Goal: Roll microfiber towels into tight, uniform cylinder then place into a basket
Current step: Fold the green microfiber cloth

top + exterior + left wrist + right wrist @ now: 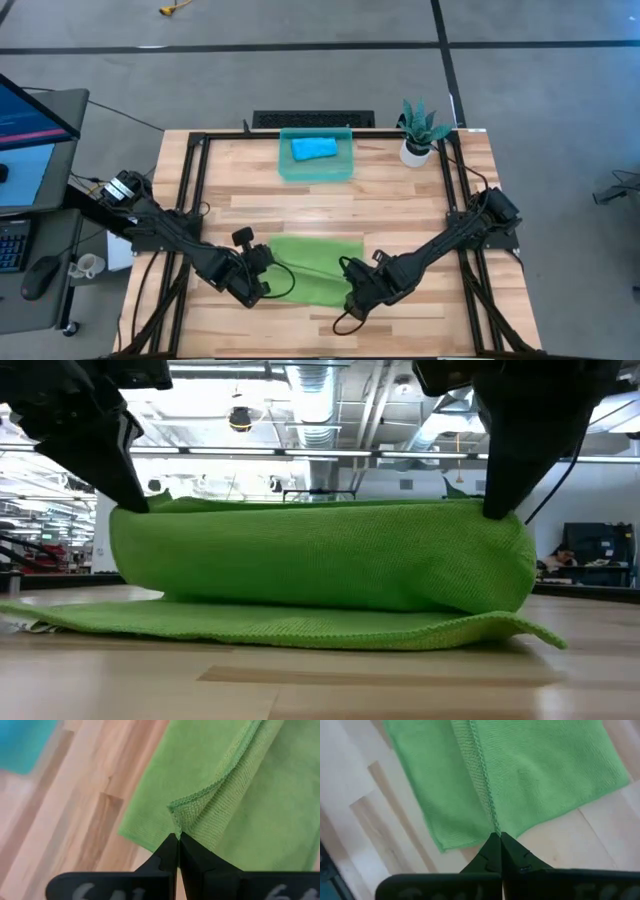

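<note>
A: Largest first?
B: Wooden worktop (400, 200) with a black frame. Lime-green towel (315, 270) flat on the near middle, near edge lifted and folded over into a loose roll, seen at table height as a fat green tube (320, 555) over a flat layer.

A: Next down?
B: Teal basket (285, 165) at the far middle edge, well apart from the green towel. Sky-blue towel (313, 149) inside it, bunched. White pot with a green plant (418, 135) just right of the basket.

A: And the pincers?
B: Left pincer (177, 840) clamped tight on the green towel's hemmed corner, at the roll's left end. Right pincer (497, 840) likewise pinched closed on the stitched hem, at the right end. Both low over the near worktop, one at each end of the fold.
</note>
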`<act>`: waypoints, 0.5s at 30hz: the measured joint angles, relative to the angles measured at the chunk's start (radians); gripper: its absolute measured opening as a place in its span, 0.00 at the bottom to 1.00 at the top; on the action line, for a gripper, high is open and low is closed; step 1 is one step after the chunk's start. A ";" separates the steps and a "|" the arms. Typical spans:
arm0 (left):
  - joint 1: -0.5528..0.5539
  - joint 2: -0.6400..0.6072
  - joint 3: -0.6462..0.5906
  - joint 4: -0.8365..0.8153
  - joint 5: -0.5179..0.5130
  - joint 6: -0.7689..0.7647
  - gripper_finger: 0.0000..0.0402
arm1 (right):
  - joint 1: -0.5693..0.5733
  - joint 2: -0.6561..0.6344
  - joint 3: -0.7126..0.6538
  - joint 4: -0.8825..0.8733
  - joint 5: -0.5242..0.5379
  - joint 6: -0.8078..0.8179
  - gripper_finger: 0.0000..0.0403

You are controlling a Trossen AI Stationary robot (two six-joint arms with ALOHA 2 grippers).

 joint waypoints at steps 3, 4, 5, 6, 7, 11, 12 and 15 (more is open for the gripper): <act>0.000 0.000 0.000 -0.001 0.026 0.007 0.00 | 0.000 0.000 0.000 0.028 -0.004 -0.014 0.02; 0.000 0.000 0.000 -0.003 0.042 0.010 0.00 | 0.000 0.000 0.000 0.037 -0.005 -0.023 0.02; 0.000 0.000 0.000 -0.004 0.058 0.010 0.00 | 0.000 0.000 0.000 0.046 -0.007 -0.029 0.02; 0.000 0.000 0.000 -0.003 0.074 0.011 0.00 | 0.000 0.000 0.000 0.053 -0.007 -0.032 0.02; 0.000 0.000 0.000 -0.003 0.086 0.011 0.00 | 0.000 0.000 0.000 0.056 -0.008 -0.038 0.02; 0.000 0.000 0.000 -0.002 0.128 0.028 0.00 | 0.000 0.000 0.000 0.066 -0.006 -0.106 0.02; 0.000 0.000 0.000 -0.003 0.132 0.041 0.00 | 0.000 0.000 0.000 0.073 -0.006 -0.124 0.02; 0.000 0.000 0.000 -0.002 0.132 0.067 0.00 | 0.002 0.000 0.000 0.085 -0.006 -0.167 0.03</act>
